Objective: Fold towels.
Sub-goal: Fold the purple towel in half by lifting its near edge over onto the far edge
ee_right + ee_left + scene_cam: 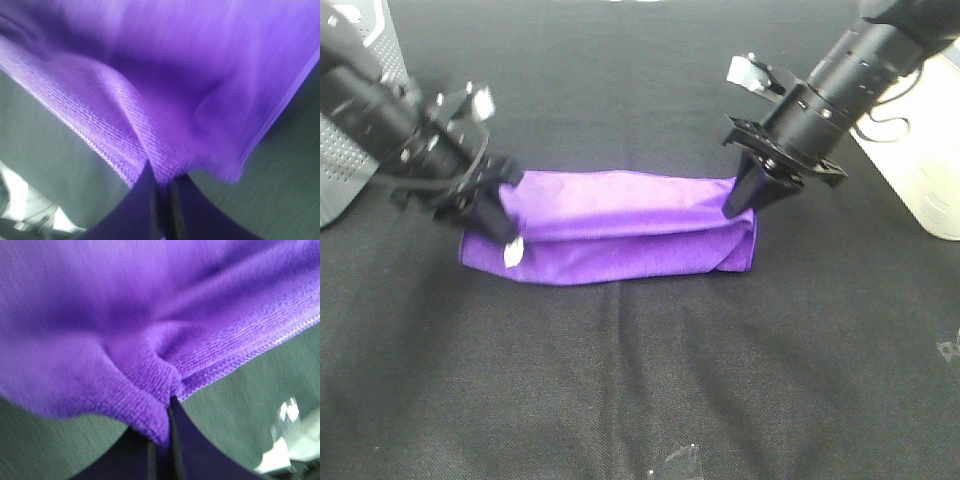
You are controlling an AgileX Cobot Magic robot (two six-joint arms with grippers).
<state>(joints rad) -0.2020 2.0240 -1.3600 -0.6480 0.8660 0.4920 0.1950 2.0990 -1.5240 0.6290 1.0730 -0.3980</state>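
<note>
**Purple towel held at both ends, long axis running left to right**

**Exterior high view.** The purple towel lies in the middle of the frame on the black table cover. It forms a long, low band running left to right, doubled over along its length. The left gripper reaches in from the upper left and is pressed together on the towel's left end. The small white tag hangs just below it. The right gripper reaches in from the upper right and pinches the top corner of the right end. Each arm holds its own end and neither is nearer the middle, so the cloth lies inward from both grippers. I judge that the coming move depends on this. The two held corners would have to travel together across the short axis, toward the upper edge of the frame, or the fold will skew.

**Left wrist view.** The towel fills most of the view. The left gripper has its dark jaws closed on a bunched bit of cloth at the stitched hem, which runs away from the pinch over the dark table cover.

**Right wrist view.** The picture is blurred. The towel spreads away from the right gripper, whose jaws are clamped tight on a gathered corner. The hem leads off to one side.
</note>
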